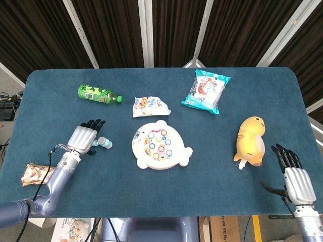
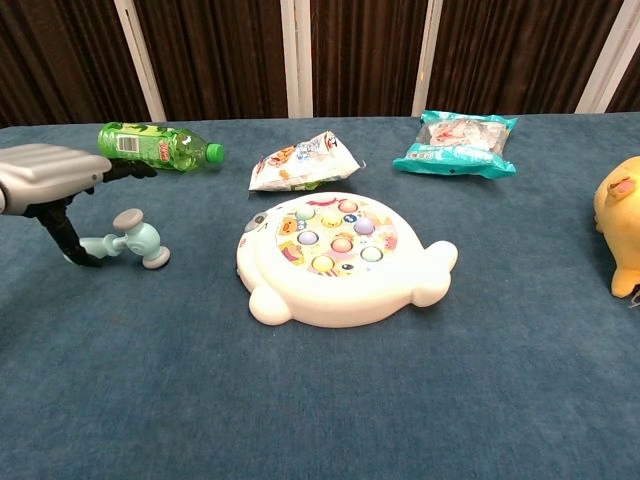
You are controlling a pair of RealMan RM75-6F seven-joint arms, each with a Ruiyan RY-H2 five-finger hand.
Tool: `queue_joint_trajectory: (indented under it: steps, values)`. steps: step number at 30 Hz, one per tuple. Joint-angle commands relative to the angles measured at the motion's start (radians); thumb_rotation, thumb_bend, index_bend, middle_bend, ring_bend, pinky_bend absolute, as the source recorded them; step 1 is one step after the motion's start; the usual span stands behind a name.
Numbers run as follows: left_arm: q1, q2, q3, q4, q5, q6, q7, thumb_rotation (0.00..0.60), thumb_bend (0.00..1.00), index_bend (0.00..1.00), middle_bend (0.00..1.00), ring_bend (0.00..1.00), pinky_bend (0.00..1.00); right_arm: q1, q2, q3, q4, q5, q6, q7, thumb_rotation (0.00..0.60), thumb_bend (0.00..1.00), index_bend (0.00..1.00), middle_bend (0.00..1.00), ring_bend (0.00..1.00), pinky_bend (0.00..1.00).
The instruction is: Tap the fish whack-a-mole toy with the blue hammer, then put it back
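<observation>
Fingers point(image 2: 125, 170) spread, left hand point(image 1: 82, 139) above hammer point(image 2: 130, 241)

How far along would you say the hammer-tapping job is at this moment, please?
It looks near its end, though the tapping itself cannot be confirmed from these views. The blue hammer lies on the table left of the fish toy, apart from it. The left robot hand is open above the handle, fingers spread, so at most clearing the arm remains. The right robot hand rests idle.

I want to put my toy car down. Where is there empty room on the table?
Bare cloth runs along the near edge in front of the fish toy, and between it and the yellow plush. Crowded: around the blue hammer, left hand and bottle.
</observation>
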Motion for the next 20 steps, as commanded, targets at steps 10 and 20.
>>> queue_joint_trajectory:
  steps: [10, 20]
  values:
    - [0.27, 0.261, 0.137, -0.346, 0.309, 0.389, -0.112, 0.6, 0.02, 0.0, 0.0, 0.0, 0.05, 0.0, 0.0, -0.009, 0.024, -0.021, 0.009, -0.087, 0.6, 0.19, 0.0, 0.0, 0.0, 0.0]
    - [0.511, 0.231, 0.249, -0.118, 0.6, 0.705, -0.264, 0.6, 0.02, 0.0, 0.0, 0.0, 0.04, -0.005, -0.018, -0.012, 0.048, -0.053, 0.043, -0.128, 0.6, 0.19, 0.0, 0.0, 0.0, 0.0]
